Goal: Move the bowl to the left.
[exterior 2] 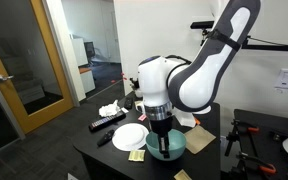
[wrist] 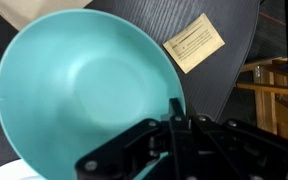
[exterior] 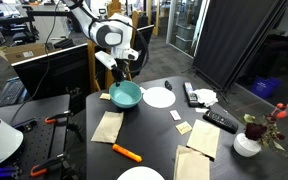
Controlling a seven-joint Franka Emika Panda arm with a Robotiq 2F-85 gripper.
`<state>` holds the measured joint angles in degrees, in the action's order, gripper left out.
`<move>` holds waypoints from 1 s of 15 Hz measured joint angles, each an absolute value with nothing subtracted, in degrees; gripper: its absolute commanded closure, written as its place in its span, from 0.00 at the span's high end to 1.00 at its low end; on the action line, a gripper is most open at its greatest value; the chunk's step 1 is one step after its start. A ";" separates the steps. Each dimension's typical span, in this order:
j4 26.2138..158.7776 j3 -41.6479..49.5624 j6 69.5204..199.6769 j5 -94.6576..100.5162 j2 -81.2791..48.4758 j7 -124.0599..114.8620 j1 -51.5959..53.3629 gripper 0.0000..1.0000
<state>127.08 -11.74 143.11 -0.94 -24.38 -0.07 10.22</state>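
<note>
The teal bowl (exterior: 126, 95) sits at the far edge of the dark table, next to a white plate (exterior: 159, 97). It also shows in the other exterior view (exterior 2: 165, 144) and fills the wrist view (wrist: 79, 90). My gripper (exterior: 121, 72) stands straight over the bowl's rim and is shut on that rim, with one finger inside the bowl and one outside (wrist: 177, 115). In an exterior view the gripper (exterior 2: 162, 128) reaches down into the bowl.
Brown napkins (exterior: 107, 126) lie on the table, with an orange carrot-like piece (exterior: 126, 152), a second white plate (exterior: 141, 175), remotes (exterior: 220, 121) and a vase of red flowers (exterior: 249, 138). A tan card (wrist: 194, 42) lies beside the bowl.
</note>
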 measured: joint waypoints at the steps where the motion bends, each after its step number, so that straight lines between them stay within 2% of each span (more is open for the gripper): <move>1: 127.07 -11.74 143.11 -0.83 -24.40 -0.07 10.27 0.30; 2: 127.07 -11.74 143.11 -0.72 -24.42 -0.07 10.31 0.36; 10: 126.64 -11.24 143.07 0.22 -24.23 -0.10 11.00 0.96; 11: 126.53 -11.07 142.85 0.22 -23.82 -0.13 11.00 0.99; 15: 125.88 -9.91 137.73 0.14 -19.89 -0.32 10.71 1.00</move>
